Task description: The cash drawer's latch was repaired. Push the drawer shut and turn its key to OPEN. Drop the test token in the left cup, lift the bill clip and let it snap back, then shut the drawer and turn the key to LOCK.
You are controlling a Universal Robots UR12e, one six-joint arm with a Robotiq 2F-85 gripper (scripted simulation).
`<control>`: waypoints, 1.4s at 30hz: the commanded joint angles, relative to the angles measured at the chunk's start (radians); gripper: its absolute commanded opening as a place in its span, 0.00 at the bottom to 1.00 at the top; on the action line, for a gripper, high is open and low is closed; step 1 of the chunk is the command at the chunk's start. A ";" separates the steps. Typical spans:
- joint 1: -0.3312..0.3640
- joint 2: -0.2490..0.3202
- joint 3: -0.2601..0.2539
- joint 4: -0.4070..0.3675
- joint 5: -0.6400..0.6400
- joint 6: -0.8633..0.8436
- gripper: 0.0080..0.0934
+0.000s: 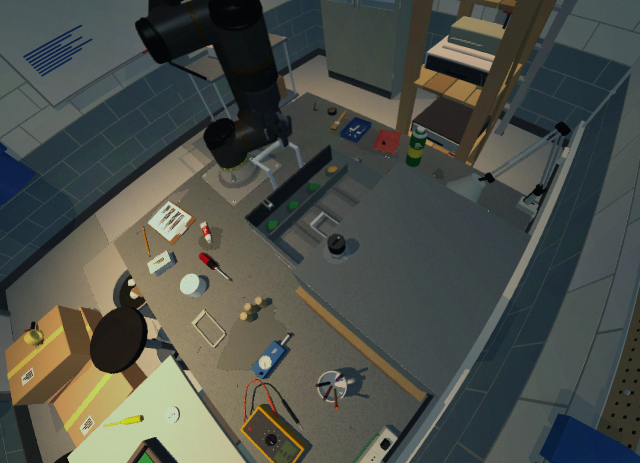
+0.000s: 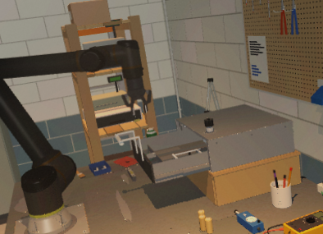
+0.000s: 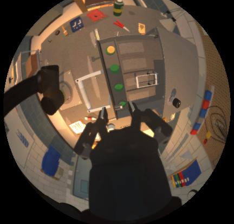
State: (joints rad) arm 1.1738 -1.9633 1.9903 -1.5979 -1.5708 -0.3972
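My gripper (image 3: 117, 111) hangs open and empty high above the front panel of the cash drawer (image 2: 174, 157), which stands pulled out of the grey cabinet (image 1: 413, 262). A white handle (image 3: 86, 91) juts from the drawer's front. Along the front of the drawer runs a row of green cups (image 3: 116, 77), and the one at the far end holds an orange token (image 3: 111, 49). The white bill clip (image 3: 146, 80) lies flat over the bill compartments. The black key knob (image 1: 336, 244) stands on the cabinet top near the drawer opening.
A white cup of pens (image 2: 281, 192) stands on the bench beside the cabinet's wooden base. Small tools, a multimeter (image 1: 273, 437) and three pegs lie on the bench; a green can (image 1: 416, 146) and wooden shelving stand behind.
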 commanded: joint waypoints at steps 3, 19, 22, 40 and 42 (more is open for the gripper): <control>-0.021 -0.073 0.038 0.032 0.000 -0.021 0.59; -0.077 -0.222 0.112 0.110 0.000 -0.077 0.59; -0.077 -0.226 0.150 0.077 0.000 -0.077 0.59; -0.077 -0.228 0.250 -0.024 0.000 -0.077 0.59; -0.077 -0.228 0.257 -0.031 0.000 -0.077 0.59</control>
State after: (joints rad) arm 1.0965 -2.1909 2.2479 -1.6285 -1.5708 -0.4743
